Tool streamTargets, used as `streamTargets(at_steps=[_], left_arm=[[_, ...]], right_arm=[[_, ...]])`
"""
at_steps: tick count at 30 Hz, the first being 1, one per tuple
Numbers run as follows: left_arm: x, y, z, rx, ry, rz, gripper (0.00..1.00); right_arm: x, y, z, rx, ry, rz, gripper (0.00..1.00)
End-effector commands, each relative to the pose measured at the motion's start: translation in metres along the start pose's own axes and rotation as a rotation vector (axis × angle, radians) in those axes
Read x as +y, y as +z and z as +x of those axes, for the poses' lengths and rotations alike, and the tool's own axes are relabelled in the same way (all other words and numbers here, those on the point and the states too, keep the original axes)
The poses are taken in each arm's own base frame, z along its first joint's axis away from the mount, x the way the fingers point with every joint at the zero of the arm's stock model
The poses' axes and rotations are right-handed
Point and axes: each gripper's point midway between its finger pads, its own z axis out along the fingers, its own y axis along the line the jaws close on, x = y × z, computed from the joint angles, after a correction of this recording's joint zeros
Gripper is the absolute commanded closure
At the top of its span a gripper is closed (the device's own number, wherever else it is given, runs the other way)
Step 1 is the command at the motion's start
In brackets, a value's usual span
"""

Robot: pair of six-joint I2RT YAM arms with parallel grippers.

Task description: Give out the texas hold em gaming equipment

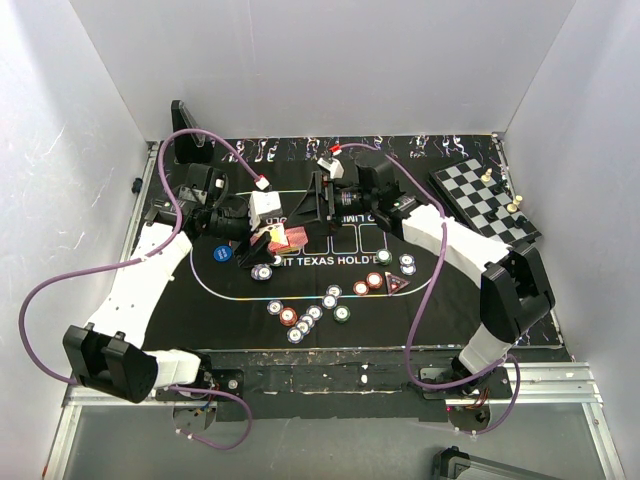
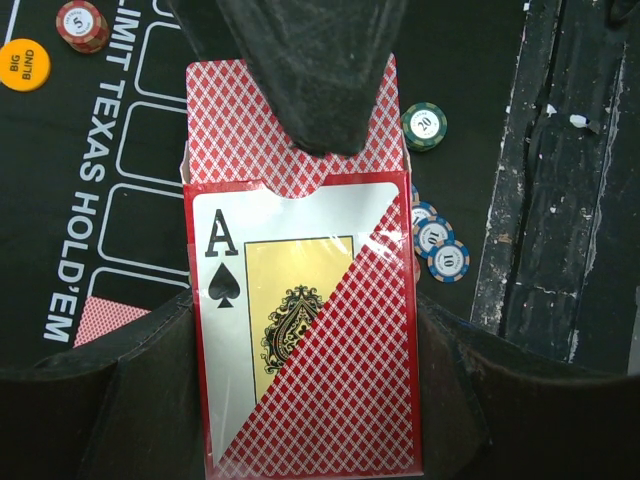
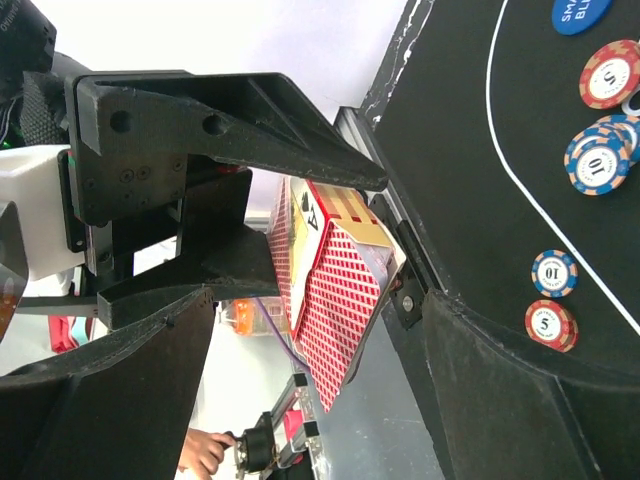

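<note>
Above the black mat point(image 2: 40, 210), left gripper point(image 2: 305, 340) pinches a glossy rectangular diamond-patterned card box point(image 2: 320, 410); right gripper point(image 3: 325, 330) gapes wide.

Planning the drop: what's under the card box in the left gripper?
Black mat, a red-backed card peeking out one side, blue chips the other. Whatever lies directly beneath the card box is covered.

Tight spot just 10 o'clock of the mat's point(image 1: 235, 310) centre: the card box point(image 2: 300, 330) sits pinched in the left gripper point(image 1: 260, 245), the right gripper point(image 1: 318, 200) spread wide close to it from 2 o'clock; chip cluster point(image 1: 310, 315) blocks 6 o'clock; red chips point(image 1: 368, 283) and triangular marker point(image 1: 397, 285) guard 4 o'clock; chessboard point(image 1: 485, 197) fills 2 o'clock; bare felt at 7 o'clock, beside the left arm point(image 1: 140, 290).
</note>
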Motion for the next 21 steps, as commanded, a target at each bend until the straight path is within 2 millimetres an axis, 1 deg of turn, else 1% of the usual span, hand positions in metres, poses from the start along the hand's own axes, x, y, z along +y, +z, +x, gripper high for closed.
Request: streamTargets(at_steps=[1, 3, 6, 10, 15, 17, 21], left_arm=[[0.0079, -0.0109, -0.0282, -0.072, 0.083, -0.046, 1.00], [0.0085, -0.0111, -0.0287, -0.074, 0.084, -0.051, 1.00], [0.0072, -0.0112, -0.0299, -0.081, 0.082, -0.047, 1.00], [0.0075, -0.0113, -0.0330, -0.094, 0.087, -0.048, 1.00], [0.0053, -0.0123, -0.0362, -0.108, 0.091, -0.042, 1.00], [0.0036, -0.0117, -0.0364, -0.111, 0.089, -0.035, 1.00], [0.0008, -0.0121, -0.0361, -0.117, 0.086, -0.029, 1.00]], right_arm=[[0.0094, 0.0003, 0.0038, 0.021, -0.022, -0.055, 0.09], [0.0100, 0.0005, 0.0058, 0.024, -0.011, -0.077, 0.10], [0.0100, -0.0020, 0.0084, 0.019, -0.001, -0.090, 0.18], [0.0038, -0.0010, 0.0126, 0.026, 0.024, -0.083, 0.31], [0.0036, -0.0028, 0.0098, 0.013, 0.026, -0.082, 0.38], [0.0032, -0.0032, 0.0081, 0.008, 0.033, -0.083, 0.43], [0.0035, -0.0043, 0.0056, 0.000, 0.051, -0.103, 0.49]])
